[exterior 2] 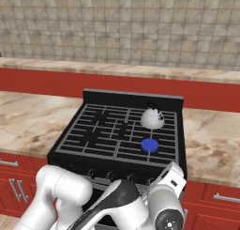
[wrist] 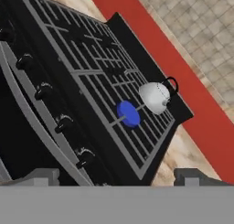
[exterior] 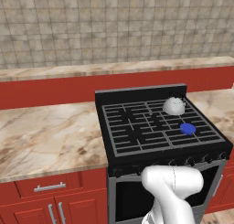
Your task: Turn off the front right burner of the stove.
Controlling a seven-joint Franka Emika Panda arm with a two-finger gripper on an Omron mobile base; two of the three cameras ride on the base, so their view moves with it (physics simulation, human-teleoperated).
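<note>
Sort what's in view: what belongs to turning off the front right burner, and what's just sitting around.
For the job: stove; front right burner, glowing blue; front knobs; gripper, open, short of the knobs.

Just there: kettle on the back right burner; marble counter; red cabinets.

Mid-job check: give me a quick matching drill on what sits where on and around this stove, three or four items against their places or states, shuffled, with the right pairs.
Things:
1. kettle
2. front right burner
3. knobs
4. end effector

Places or states:
A. glowing blue at its centre
B. in a row along the stove's front edge
C. on the rear right grate
D. open, holding nothing, short of the stove's front right corner

Pairs: 1-C, 2-A, 3-B, 4-D
</note>
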